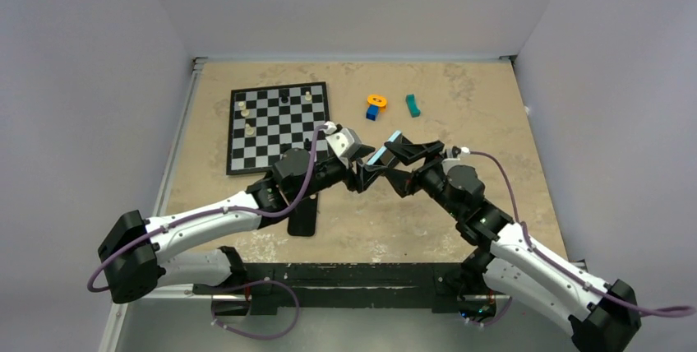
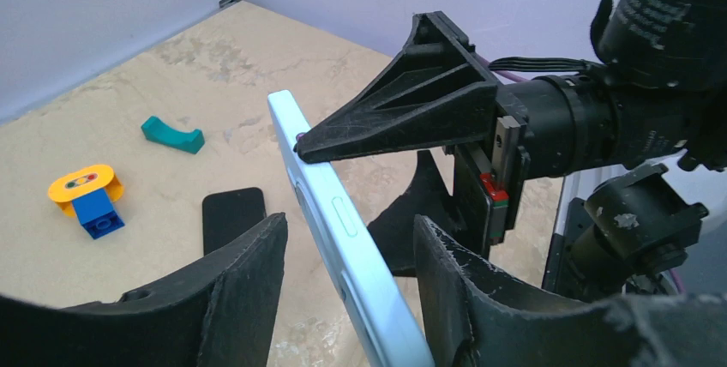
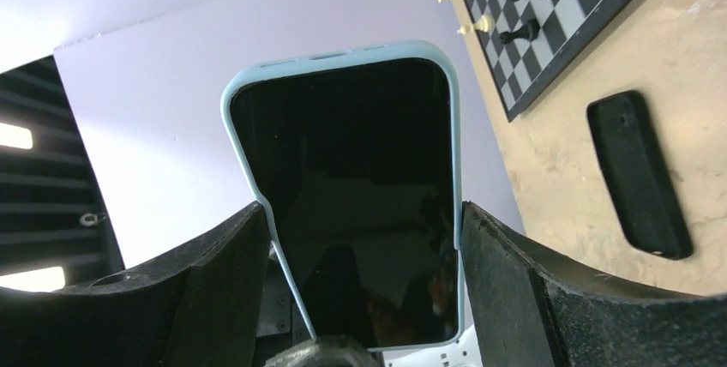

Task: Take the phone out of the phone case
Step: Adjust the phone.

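Observation:
The phone (image 3: 360, 170), dark screen facing the right wrist camera, sits in a light blue case (image 3: 339, 51). It is held in the air above the table's middle (image 1: 383, 155). My right gripper (image 3: 364, 247) is shut on the case's two long edges; it also shows in the top view (image 1: 394, 163). In the left wrist view the case's side edge (image 2: 343, 221) with its buttons passes between my left gripper's (image 2: 350, 255) fingers with a gap on each side, so that gripper is open. It shows in the top view too (image 1: 363, 171).
A flat black phone-shaped slab (image 1: 302, 219) lies on the table under the left arm. A chessboard (image 1: 278, 126) with a few pieces lies at the back left. An orange and blue block (image 1: 375, 106) and a teal piece (image 1: 413, 105) lie at the back.

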You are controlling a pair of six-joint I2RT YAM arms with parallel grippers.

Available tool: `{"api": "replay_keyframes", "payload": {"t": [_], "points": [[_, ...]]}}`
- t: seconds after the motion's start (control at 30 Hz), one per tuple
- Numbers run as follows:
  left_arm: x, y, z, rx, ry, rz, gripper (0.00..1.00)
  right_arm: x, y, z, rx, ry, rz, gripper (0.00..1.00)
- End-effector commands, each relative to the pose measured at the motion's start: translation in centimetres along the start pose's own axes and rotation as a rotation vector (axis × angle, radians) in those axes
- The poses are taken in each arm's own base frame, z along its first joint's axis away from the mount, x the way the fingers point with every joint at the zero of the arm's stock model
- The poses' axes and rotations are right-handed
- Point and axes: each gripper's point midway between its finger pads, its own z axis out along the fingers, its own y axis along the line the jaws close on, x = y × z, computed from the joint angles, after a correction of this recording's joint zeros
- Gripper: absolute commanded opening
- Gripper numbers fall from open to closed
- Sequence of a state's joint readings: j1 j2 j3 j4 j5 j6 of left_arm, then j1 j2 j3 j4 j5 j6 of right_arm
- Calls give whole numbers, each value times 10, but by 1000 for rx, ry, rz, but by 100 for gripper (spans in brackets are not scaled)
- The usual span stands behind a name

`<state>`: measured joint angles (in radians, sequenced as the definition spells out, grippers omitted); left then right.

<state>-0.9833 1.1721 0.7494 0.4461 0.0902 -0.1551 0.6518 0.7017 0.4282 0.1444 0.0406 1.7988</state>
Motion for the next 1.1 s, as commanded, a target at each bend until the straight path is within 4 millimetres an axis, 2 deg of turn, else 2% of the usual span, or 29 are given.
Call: {"api": "replay_keyframes", "payload": {"t": [0.0, 0.23, 0.37, 0.5, 0.57, 0.6, 0.63, 0.73, 0.77, 0.8, 0.87, 0.93, 1.0, 1.07], "points": [[-18, 12, 0, -73, -75, 35, 58, 22, 87, -10, -265, 2, 103, 0], [-15, 22, -3, -131, -69, 25, 60, 21, 84, -16, -272, -30, 138, 0], [-15, 28, -5, -166, -73, 16, 53, 16, 83, -22, -279, -55, 149, 0], [-17, 28, -7, -170, -77, 18, 34, 18, 83, -24, -281, -45, 148, 0], [-24, 27, -10, -167, -92, 23, 17, 21, 80, -23, -273, -33, 125, 0], [-26, 27, -11, -164, -95, 28, 5, 22, 79, -23, -271, -29, 104, 0], [-27, 26, -12, -158, -93, 31, 2, 22, 77, -24, -272, -30, 75, 6], [-34, 17, -15, -113, -83, 60, 0, 21, 61, -29, -251, -46, -131, 71], [-34, 14, -15, -96, -69, 72, 0, 18, 57, -32, -247, -66, -248, 87], [-36, 11, -16, -77, -55, 85, 0, 15, 57, -39, -250, -86, -375, 97], [-36, 0, -14, -7, -12, 116, 0, 9, 53, -48, -210, -116, -708, 98], [-32, -12, -11, 73, 49, 142, 0, -3, 41, -55, -71, -118, -978, 98], [-29, -25, -11, 176, 98, 174, 0, -26, 29, -67, 125, -135, -1164, 98], [-23, -39, -12, 283, 153, 193, 0, -31, 23, -80, 232, -76, -1304, 98]]}}
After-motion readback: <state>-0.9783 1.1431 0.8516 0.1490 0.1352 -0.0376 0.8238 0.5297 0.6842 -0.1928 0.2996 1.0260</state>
